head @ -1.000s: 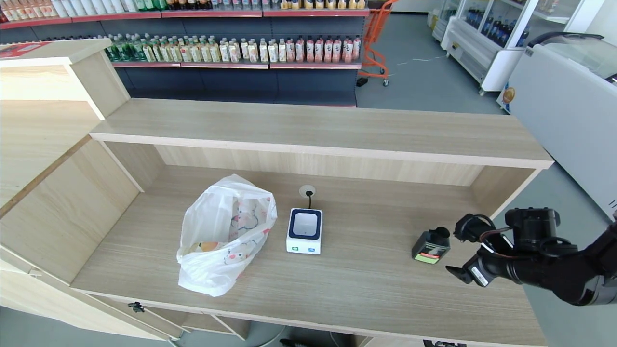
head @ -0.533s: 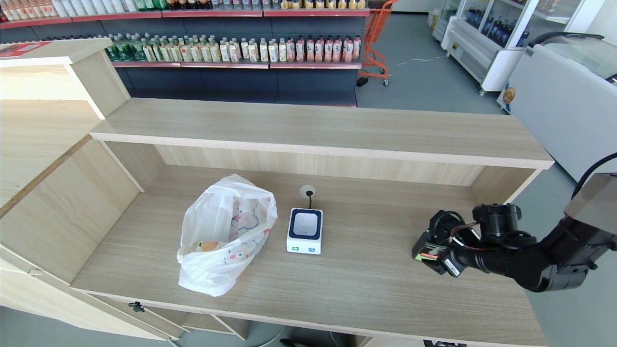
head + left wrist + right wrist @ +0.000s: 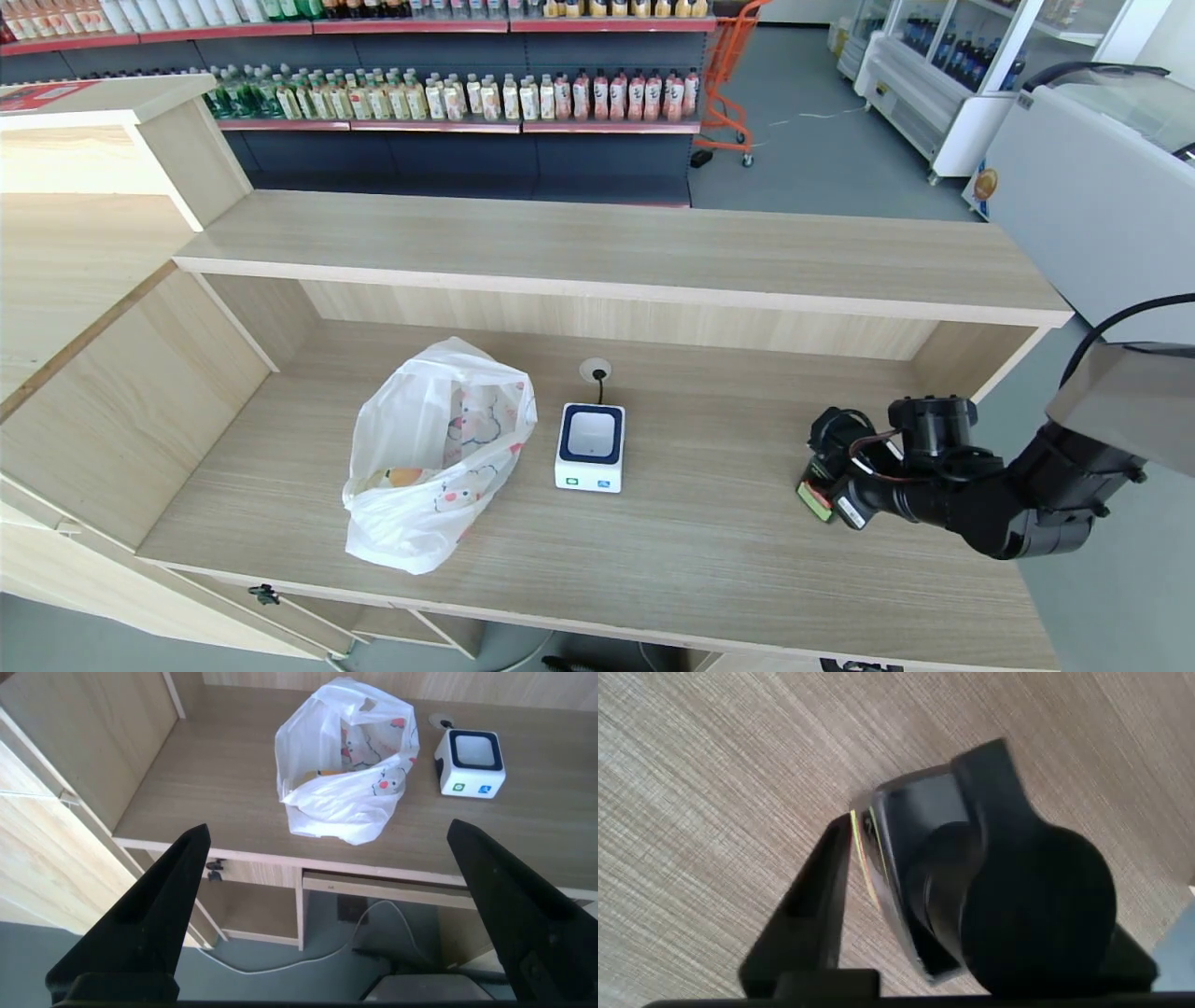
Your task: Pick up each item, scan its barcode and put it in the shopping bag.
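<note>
Plainly, the small black-capped bottle [image 3: 814, 496] sits on the bench [image 3: 700, 541] at right of frame, with the right pincer [image 3: 834, 481] around it; whether clenched, I cannot tell. Likely light, rigid, slick: take the body, not the cap.

Light wood tabletop [image 3: 709, 551] here. There's a small dark bottle [image 3: 814, 497] sitting right at the right gripper [image 3: 831, 476], a white scanner [image 3: 591, 446] well off to the gripper's left, and a white plastic bag [image 3: 434, 457] just past that.
</note>
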You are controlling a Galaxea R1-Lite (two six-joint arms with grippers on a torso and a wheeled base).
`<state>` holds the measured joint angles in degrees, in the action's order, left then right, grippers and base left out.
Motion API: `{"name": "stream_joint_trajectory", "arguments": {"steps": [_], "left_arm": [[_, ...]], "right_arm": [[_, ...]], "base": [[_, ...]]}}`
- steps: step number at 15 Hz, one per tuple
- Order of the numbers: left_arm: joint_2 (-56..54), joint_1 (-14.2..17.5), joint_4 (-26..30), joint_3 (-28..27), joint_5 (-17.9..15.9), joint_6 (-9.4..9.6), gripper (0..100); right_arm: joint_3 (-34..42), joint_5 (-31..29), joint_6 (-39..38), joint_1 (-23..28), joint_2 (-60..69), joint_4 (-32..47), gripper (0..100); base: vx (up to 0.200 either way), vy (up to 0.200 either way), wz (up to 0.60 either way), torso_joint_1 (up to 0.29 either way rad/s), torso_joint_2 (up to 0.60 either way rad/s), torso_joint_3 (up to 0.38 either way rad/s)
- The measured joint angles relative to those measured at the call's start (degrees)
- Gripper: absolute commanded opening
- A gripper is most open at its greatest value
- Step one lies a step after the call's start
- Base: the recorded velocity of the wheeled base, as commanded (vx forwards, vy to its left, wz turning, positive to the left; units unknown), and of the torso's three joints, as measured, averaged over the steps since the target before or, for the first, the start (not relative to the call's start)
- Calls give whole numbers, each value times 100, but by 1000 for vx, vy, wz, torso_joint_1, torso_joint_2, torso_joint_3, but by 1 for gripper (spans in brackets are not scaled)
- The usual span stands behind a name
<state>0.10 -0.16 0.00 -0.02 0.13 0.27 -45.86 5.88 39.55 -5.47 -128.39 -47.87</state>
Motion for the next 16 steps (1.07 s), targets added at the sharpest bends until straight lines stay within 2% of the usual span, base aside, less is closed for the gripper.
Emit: {"name": "stream_joint_trajectory", "arguments": {"steps": [5,7,9,11,12,14,16], "left_arm": [[0,-5,0,0,0,0,100],[0,0,0,0,2,-2,100],[0,0,0,0,2,-2,100],[0,-2,0,0,2,0,100],[0,-2,0,0,0,0,100],[-2,-2,0,0,0,-2,100],[-2,-2,0,0,0,-2,100]], "right_arm": [[212,123,-205,-91,-5,-530,0],[656,132,-367,-128,361,-947,0],[1200,96,-161,-67,1029,-1212,0],[1618,191,763,123,1960,-1150,0],[1758,514,1591,206,2404,-1084,0],[1946,2182,3418,280,3065,-976,0],[2018,3589,5563,168,3357,-807,0]], "base": [[0,0,0,0,0,0],[0,0,0,0,0,0],[0,0,0,0,0,0],[0,0,0,0,0,0],[0,0,0,0,0,0],[0,0,0,0,0,0],[0,0,0,0,0,0]]}}
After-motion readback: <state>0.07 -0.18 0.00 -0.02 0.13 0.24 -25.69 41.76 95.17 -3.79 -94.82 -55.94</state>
